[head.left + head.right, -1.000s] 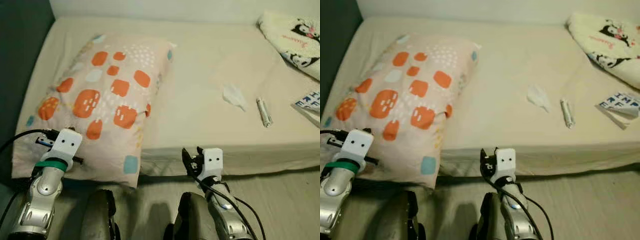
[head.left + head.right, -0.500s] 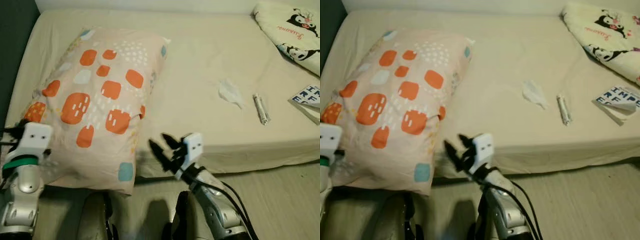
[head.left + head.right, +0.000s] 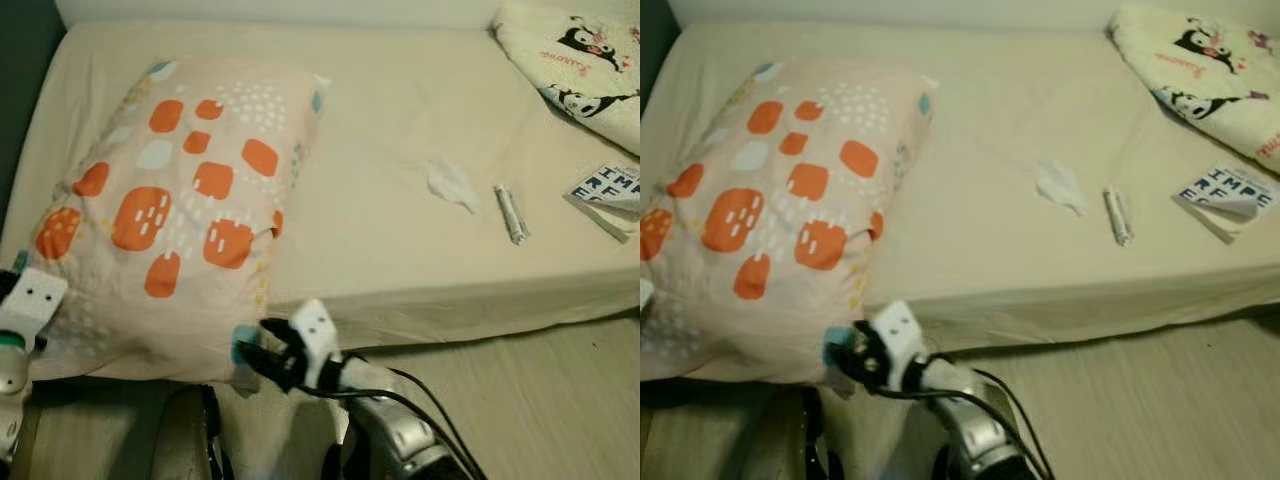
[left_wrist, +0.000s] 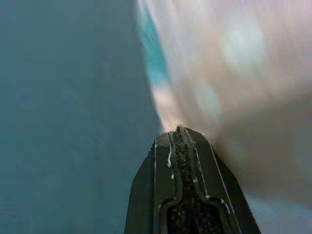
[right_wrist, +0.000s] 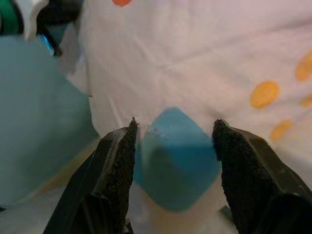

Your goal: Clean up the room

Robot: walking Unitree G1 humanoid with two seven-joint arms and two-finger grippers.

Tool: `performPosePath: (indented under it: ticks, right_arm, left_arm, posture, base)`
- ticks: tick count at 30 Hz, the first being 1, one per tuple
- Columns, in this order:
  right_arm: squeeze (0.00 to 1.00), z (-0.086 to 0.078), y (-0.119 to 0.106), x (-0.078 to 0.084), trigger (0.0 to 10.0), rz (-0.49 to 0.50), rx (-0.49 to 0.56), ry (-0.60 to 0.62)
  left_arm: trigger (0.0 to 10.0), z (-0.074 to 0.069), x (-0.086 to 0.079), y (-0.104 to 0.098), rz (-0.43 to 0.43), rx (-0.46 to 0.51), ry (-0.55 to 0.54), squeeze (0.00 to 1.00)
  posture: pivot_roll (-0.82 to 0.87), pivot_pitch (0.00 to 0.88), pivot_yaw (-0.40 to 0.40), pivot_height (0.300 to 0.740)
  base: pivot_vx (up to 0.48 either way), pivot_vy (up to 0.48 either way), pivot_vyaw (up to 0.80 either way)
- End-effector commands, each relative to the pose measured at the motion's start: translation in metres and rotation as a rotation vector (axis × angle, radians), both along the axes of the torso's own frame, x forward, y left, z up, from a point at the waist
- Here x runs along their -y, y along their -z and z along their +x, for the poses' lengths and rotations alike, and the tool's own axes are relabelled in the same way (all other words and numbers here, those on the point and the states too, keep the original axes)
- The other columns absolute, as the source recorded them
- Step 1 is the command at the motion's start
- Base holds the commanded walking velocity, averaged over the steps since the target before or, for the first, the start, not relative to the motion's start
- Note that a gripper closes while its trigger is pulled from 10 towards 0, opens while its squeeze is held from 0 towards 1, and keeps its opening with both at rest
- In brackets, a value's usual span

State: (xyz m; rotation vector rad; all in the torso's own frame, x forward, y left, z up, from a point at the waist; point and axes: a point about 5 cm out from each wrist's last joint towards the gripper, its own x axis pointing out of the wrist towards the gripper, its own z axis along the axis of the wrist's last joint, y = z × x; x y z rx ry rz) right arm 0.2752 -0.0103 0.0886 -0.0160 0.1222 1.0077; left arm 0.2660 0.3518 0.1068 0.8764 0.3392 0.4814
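I count one bed [image 3: 400,120] in front of me, covered by one beige sheet. On it I see one pillow [image 3: 180,200] with orange patches, one crumpled white tissue [image 3: 452,184], one small silvery tube [image 3: 511,213], one folded printed paper [image 3: 606,190] with dark letters, and one cream blanket [image 3: 570,45] with cartoon figures. I count two tools of mine: one left tool [image 4: 183,146] and one right tool [image 5: 173,141], each with two black fingers.

"IMPE" and "EF" on the booklet [image 3: 1225,195]
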Motion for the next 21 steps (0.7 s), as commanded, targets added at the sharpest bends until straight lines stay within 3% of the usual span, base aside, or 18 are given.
performPosePath:
  ticks: [1, 2, 3, 4, 6, 9, 11, 12, 13, 14, 16, 17, 18, 21]
  right_arm:
    - [0.0, 0.0, 0.001, 0.006, 10.0, 0.013, -0.021, 0.054]
    - [0.0, 0.0, 0.001, 0.006, 10.0, 0.013, -0.021, 0.054]
    - [0.0, 0.002, -0.002, 0.011, 10.0, 0.034, -0.018, 0.088]
    - [0.0, 0.002, -0.002, 0.011, 10.0, 0.034, -0.018, 0.088]
    - [0.0, 0.01, -0.009, 0.031, 10.0, 0.063, 0.007, 0.189]
    - [0.0, 0.015, -0.012, 0.043, 10.0, 0.068, 0.02, 0.24]
    - [0.0, 0.024, -0.014, 0.067, 10.0, 0.061, 0.044, 0.343]
    - [0.0, 0.024, -0.014, 0.067, 10.0, 0.061, 0.044, 0.343]
    - [0.0, 0.028, -0.015, 0.08, 10.0, 0.051, 0.06, 0.406]
    - [0.0, 0.028, -0.015, 0.08, 10.0, 0.051, 0.06, 0.406]
    - [0.0, 0.036, -0.018, 0.102, 10.0, 0.038, 0.076, 0.52]
    - [0.0, 0.036, -0.018, 0.102, 10.0, 0.038, 0.076, 0.52]
    - [0.0, 0.039, -0.019, 0.107, 10.0, 0.036, 0.082, 0.556]
    - [0.0, 0.042, -0.022, 0.109, 10.0, 0.041, 0.09, 0.585]
  left_arm:
    - [10.0, -0.008, 0.017, 0.03, -0.218, -0.086, 0.111, 0.0]
    - [10.0, -0.008, 0.017, 0.03, -0.218, -0.086, 0.111, 0.0]
    - [10.0, -0.004, 0.033, 0.034, -0.311, -0.076, 0.223, 0.0]
    - [10.0, -0.004, 0.033, 0.034, -0.311, -0.076, 0.223, 0.0]
    - [10.0, 0.01, 0.065, 0.03, -0.436, -0.053, 0.429, 0.0]
    - [10.0, 0.017, 0.075, 0.025, -0.461, -0.044, 0.491, 0.0]
    - [10.0, 0.032, 0.102, 0.012, -0.511, -0.044, 0.651, 0.0]
    - [10.0, 0.032, 0.102, 0.012, -0.511, -0.044, 0.651, 0.0]
    - [10.0, 0.038, 0.119, 0.004, -0.534, -0.046, 0.742, 0.0]
    - [10.0, 0.038, 0.119, 0.004, -0.534, -0.046, 0.742, 0.0]
    - [10.0, 0.047, 0.153, -0.009, -0.595, -0.069, 0.908, 0.0]
    - [10.0, 0.047, 0.153, -0.009, -0.595, -0.069, 0.908, 0.0]
    - [10.0, 0.049, 0.166, -0.013, -0.63, -0.083, 0.963, 0.0]
    - [10.0, 0.055, 0.179, -0.017, -0.652, -0.079, 1.005, 0.0]
  posture:
    - [0.08, 0.178, -0.047, 0.571]
    - [0.08, 0.178, -0.047, 0.571]
    - [0.08, 0.18, -0.052, 0.571]
    - [0.08, 0.18, -0.052, 0.571]
    - [0.08, 0.18, -0.061, 0.571]
    - [0.08, 0.18, -0.061, 0.571]
    - [0.07, 0.188, -0.061, 0.571]
    - [0.07, 0.188, -0.061, 0.571]
    - [0.07, 0.198, -0.055, 0.571]
    - [0.07, 0.198, -0.055, 0.571]
    - [0.07, 0.208, -0.047, 0.571]
    - [0.07, 0.208, -0.047, 0.571]
    - [0.07, 0.213, -0.041, 0.571]
    - [0.07, 0.217, -0.038, 0.571]
  base:
    - [0.0, 0.0, 0.0]
    - [0.0, 0.0, 0.0]
    - [0.0, 0.0, 0.0]
    - [0.0, 0.0, 0.0]
    - [0.0, 0.0, 0.0]
    - [0.0, 0.0, 0.0]
    - [0.0, 0.0, 0.0]
    - [0.0, 0.0, 0.0]
    - [0.0, 0.0, 0.0]
    - [0.0, 0.0, 0.0]
    - [0.0, 0.0, 0.0]
    - [0.0, 0.0, 0.0]
    - [0.0, 0.0, 0.0]
    - [0.0, 0.0, 0.0]
